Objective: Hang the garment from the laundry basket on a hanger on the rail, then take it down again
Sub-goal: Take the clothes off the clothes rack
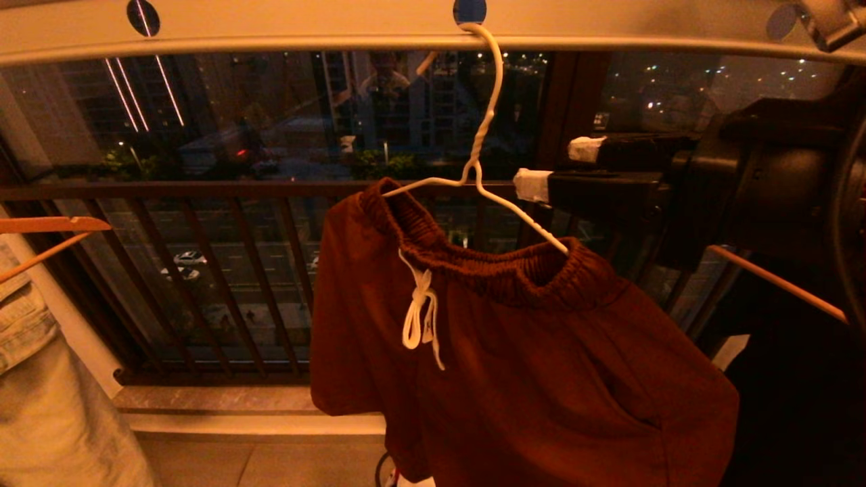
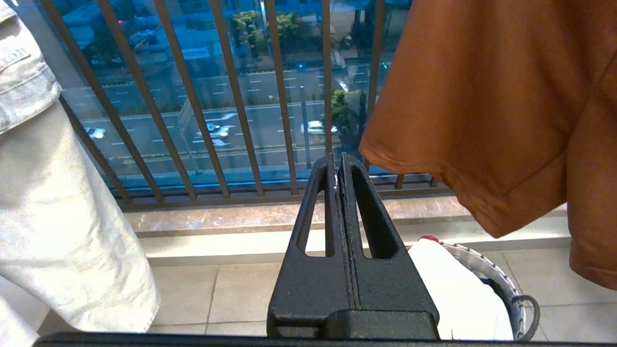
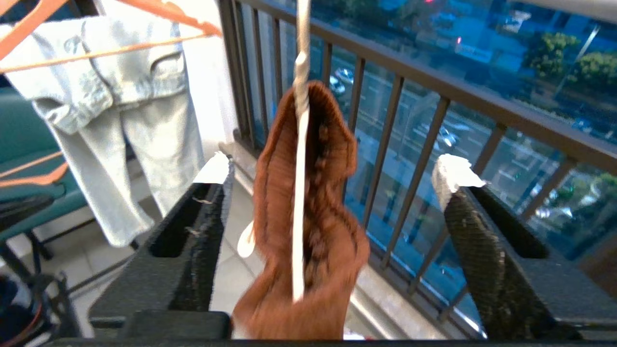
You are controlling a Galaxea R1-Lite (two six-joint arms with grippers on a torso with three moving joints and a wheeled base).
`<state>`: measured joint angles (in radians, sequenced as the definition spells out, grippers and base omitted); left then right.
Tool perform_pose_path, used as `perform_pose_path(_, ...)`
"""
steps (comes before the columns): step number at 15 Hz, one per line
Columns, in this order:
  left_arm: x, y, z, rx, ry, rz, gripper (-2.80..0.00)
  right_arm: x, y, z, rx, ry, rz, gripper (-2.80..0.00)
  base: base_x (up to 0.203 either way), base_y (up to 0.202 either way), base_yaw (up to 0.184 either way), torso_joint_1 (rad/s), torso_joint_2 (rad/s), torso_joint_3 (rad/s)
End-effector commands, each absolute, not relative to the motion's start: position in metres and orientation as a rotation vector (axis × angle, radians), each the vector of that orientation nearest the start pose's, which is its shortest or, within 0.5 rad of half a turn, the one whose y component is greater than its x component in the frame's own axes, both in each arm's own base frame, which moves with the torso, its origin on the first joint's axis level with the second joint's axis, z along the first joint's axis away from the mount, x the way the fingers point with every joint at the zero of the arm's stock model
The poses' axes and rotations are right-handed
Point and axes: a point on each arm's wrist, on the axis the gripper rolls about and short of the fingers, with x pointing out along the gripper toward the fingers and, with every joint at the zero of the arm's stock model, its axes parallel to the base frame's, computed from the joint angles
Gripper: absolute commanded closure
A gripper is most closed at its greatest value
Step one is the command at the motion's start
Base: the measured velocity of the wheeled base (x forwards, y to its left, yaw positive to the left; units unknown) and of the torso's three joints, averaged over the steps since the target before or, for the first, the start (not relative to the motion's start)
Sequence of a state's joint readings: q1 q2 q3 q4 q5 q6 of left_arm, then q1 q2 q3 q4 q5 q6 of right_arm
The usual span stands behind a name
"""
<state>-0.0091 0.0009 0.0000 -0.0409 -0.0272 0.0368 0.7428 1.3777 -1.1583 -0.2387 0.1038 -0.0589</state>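
Item: rust-brown shorts (image 1: 514, 352), gathered elastic waistband, white drawstring (image 1: 421, 312) knotted at the front; draped over the white wire hanger (image 1: 477, 169), waistband threaded on both hanger arms, legs hanging free below. Hanger: hook seated on the cream rail (image 1: 304, 30) just under one of its dark round holes, hanging directly beneath the rail, twisted neck tilted. Right gripper (image 1: 555, 168): level beside the hanger's right arm, below the rail, white-taped fingertips spread wide, released, one either side of the hanger and shorts, touching neither in the right wrist view. Left gripper (image 2: 339, 161): low beneath the rail, fingers clenched together on nothing, pointing toward the brown barred railing (image 2: 231, 96). Laundry basket (image 2: 503, 284): on the tiled floor below the shorts, white cloth inside. Light denim jeans (image 1: 40, 379): hanging to the hanger's left on an orange-brown wooden hanger (image 1: 47, 233).
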Motion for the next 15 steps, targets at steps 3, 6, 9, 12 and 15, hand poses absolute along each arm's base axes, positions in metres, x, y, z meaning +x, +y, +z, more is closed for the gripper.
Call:
perform_pose_path(3,-0.022,0.0,0.076,0.037,-0.027,-0.035,0.0,0.184,0.177,0.322,-0.055,-0.033,0.863,-2.8,0.0,0.0,0.0,0.0,0.0,0.0)
perform_pose_path(6,-0.022,0.0,0.076,0.037,-0.027,-0.035,0.0,0.19,0.19,0.321,-0.058,-0.063,0.87,-2.8,0.0,0.0,0.0,0.0,0.0,0.0)
perform_pose_path(9,-0.022,0.0,0.076,0.037,-0.027,-0.036,0.0,0.198,0.205,0.32,-0.084,-0.071,0.865,-2.8,0.0,0.0,0.0,0.0,0.0,0.0)
perform_pose_path(12,-0.022,0.0,0.076,0.037,-0.027,-0.036,0.0,0.204,0.217,0.321,-0.083,-0.074,0.861,-2.8,0.0,0.0,0.0,0.0,0.0,0.0)
perform_pose_path(15,-0.022,0.0,0.076,0.037,-0.027,-0.035,0.0,0.212,0.229,0.317,-0.089,-0.063,0.865,-2.8,0.0,0.0,0.0,0.0,0.0,0.0)
